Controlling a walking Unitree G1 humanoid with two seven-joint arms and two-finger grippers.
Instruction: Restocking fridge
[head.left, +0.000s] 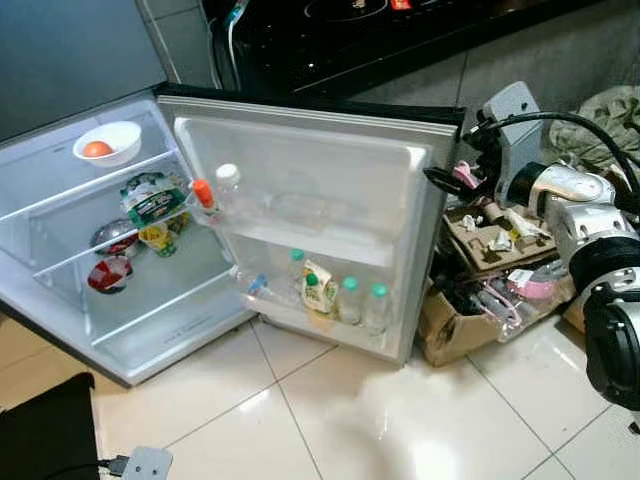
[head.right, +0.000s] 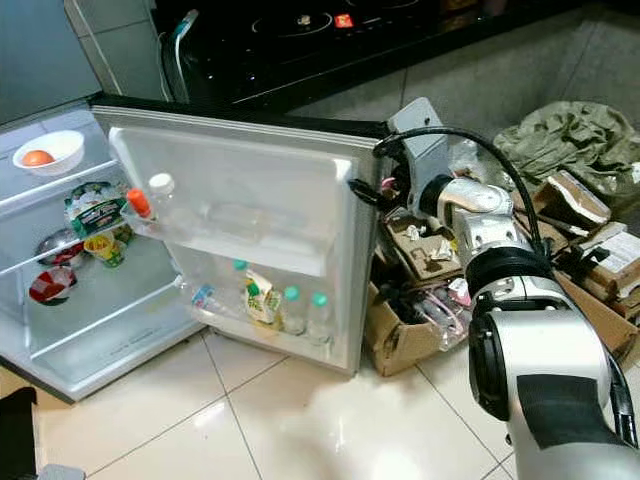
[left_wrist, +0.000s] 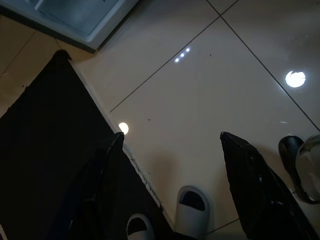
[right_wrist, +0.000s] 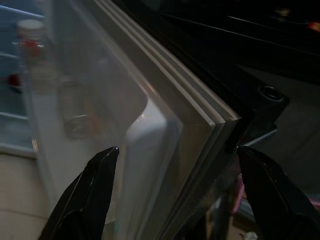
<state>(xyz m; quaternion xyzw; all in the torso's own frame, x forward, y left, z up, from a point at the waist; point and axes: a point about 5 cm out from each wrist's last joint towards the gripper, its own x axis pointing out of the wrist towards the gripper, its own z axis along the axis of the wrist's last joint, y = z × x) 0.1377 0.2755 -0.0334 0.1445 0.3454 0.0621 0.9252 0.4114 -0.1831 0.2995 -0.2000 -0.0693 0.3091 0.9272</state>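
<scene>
The small fridge (head.left: 60, 230) stands open, its door (head.left: 310, 200) swung wide. My right gripper (head.right: 365, 190) is open at the door's free edge (right_wrist: 200, 115), one finger on either side of it. The door's lower shelf holds several green-capped bottles (head.left: 350, 298) and a juice carton (head.left: 318, 290). An orange-capped bottle (head.left: 203, 192) and a white-capped bottle (head.left: 228, 180) sit in the upper door shelf. Inside are a white bowl with an orange (head.left: 107, 143), packets (head.left: 150, 198) and a red-lidded bowl (head.left: 108, 273). My left gripper (left_wrist: 171, 135) hangs open over the floor, holding nothing.
A cardboard box of clutter (head.left: 480, 300) stands on the floor right of the door. More boxes and a green cloth (head.right: 575, 135) lie further right. A dark counter with a stove (head.left: 350, 30) runs behind. A black mat (head.left: 50, 435) and white slippers (left_wrist: 192, 210) lie near my feet.
</scene>
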